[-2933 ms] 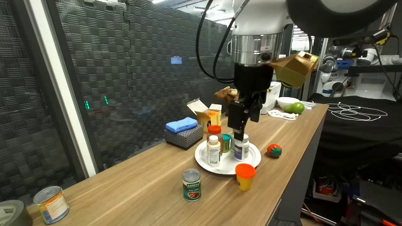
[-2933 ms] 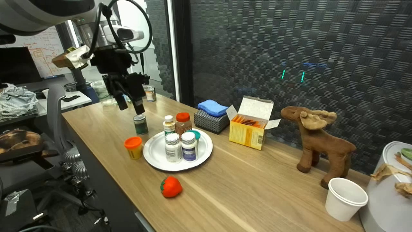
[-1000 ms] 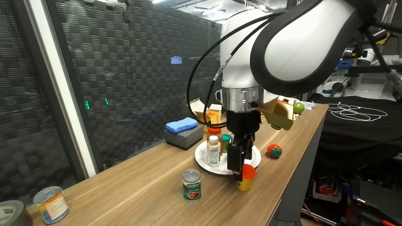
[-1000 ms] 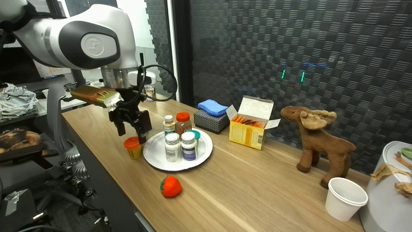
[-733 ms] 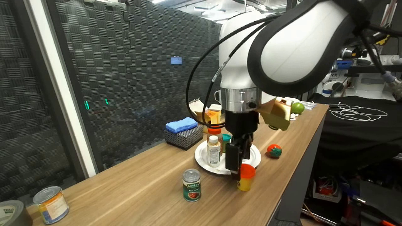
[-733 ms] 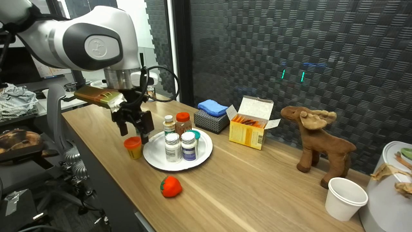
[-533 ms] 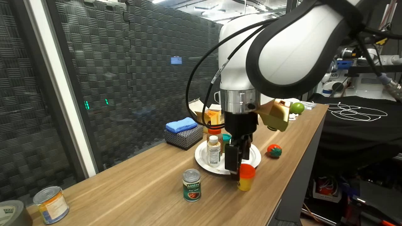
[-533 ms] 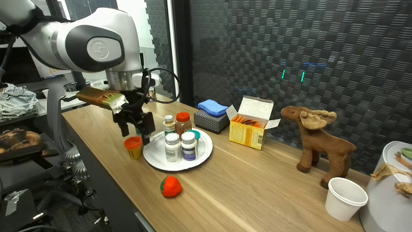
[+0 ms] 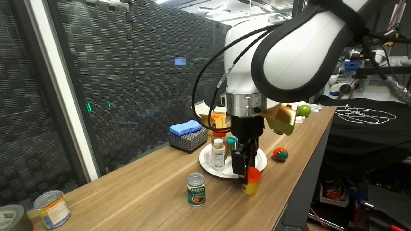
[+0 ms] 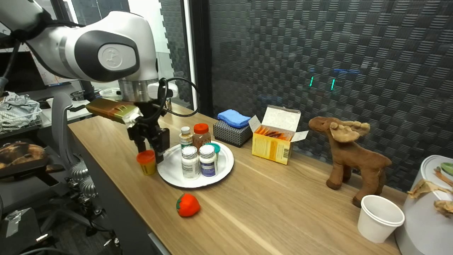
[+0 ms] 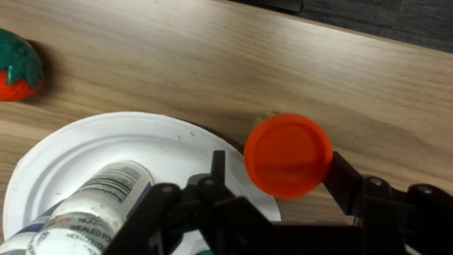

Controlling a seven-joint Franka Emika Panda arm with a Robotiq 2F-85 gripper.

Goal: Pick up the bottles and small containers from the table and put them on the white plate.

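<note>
Wrist view: at right-centre, spread fingers (image 11: pixel 218 165) flank the cup (image 11: pixel 288 156), presumably to lift it onto the plate (image 11: pixel 173 148).

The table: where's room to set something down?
Bare table lies between the green can and orange-labelled can, and between the strawberry and white cups. Crowded: the plate, with its bottles, and the gripper at the orange-lidded tub.

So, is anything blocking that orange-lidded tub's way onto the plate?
Only the gripper itself: one finger hangs beside the tub, toward the plate, and would probably travel along. Nothing else visible is in the way; the bottles stand farther in.
</note>
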